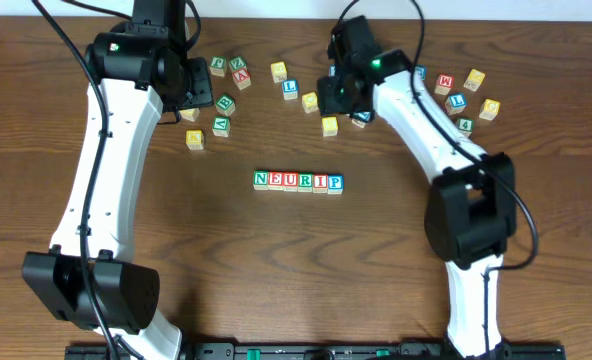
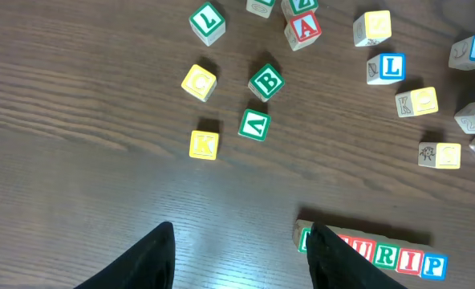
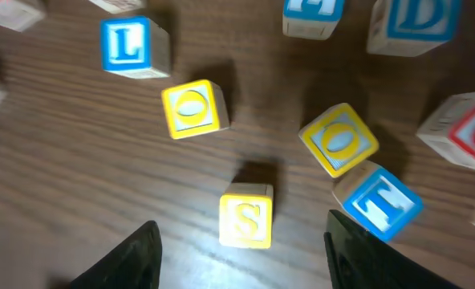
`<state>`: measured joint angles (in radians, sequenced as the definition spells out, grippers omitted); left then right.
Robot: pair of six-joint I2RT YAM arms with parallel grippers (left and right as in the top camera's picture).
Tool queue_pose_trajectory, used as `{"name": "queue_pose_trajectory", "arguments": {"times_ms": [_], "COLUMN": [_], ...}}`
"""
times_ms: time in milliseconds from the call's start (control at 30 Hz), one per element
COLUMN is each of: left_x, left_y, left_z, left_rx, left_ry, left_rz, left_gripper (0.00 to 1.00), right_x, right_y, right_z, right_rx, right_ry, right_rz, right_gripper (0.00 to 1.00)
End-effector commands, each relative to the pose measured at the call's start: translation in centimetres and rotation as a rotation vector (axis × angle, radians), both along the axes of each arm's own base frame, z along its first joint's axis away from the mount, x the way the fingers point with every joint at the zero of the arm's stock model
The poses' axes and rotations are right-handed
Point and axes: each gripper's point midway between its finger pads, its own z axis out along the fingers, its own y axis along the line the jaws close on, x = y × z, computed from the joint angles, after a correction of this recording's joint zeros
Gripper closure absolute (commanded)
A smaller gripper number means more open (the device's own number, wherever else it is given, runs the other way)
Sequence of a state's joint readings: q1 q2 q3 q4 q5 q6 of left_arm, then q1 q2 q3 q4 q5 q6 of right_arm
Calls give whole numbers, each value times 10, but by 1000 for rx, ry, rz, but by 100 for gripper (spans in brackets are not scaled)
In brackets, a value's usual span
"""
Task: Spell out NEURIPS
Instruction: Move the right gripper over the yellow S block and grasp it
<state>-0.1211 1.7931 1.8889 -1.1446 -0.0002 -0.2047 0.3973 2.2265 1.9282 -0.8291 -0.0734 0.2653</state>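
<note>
Six letter cubes stand in a row at mid-table and read N, E, U, R, I, P. The left wrist view has the same row at the lower right, its first cube partly behind the right finger. A yellow cube with an S lies on the wood just ahead of my right gripper, roughly centred on the open gap and untouched. From overhead this S cube sits just below my right gripper. My left gripper is open over bare wood, with nothing between its fingers, up at the back left.
Loose cubes surround the S cube: two yellow O cubes, a blue T close to the right finger, and a blue L. Near the left gripper lie a yellow K and a green B. More cubes sit at the back right.
</note>
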Motion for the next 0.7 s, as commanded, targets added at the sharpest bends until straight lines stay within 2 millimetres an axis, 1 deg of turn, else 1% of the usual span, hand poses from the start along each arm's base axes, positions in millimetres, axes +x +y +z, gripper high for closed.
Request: {"name": "queue_pose_trajectory", "arguments": {"times_ms": [0, 167, 233, 300, 367, 500, 600, 667], "left_x": [-2, -2, -2, -2, -2, -2, -2, -2], "left_y": [4, 4, 4, 4, 4, 4, 4, 4], "left_z": [-3, -3, -3, -3, -3, -3, -3, -3], "left_rx": [18, 18, 18, 18, 18, 18, 18, 18], "left_ry": [11, 11, 11, 11, 11, 11, 11, 11], "left_rz": [-4, -4, -4, -4, -4, -4, -4, -4], "left_gripper": [48, 48, 48, 48, 48, 48, 48, 48], "right_x": [2, -2, -2, -2, -2, -1, -2, -3], "right_y": [6, 11, 10, 6, 3, 2, 2, 2], "right_z": [-17, -43, -56, -64, -69, -70, -70, -71], "right_rx": [-18, -35, -47, -67, -84, -90, -92, -93], "right_ry": [7, 46, 64, 73, 77, 75, 79, 82], "right_rz": [14, 18, 6, -10, -21, -23, -23, -23], "right_gripper": [39, 41, 43, 45, 46, 54, 62, 65]}}
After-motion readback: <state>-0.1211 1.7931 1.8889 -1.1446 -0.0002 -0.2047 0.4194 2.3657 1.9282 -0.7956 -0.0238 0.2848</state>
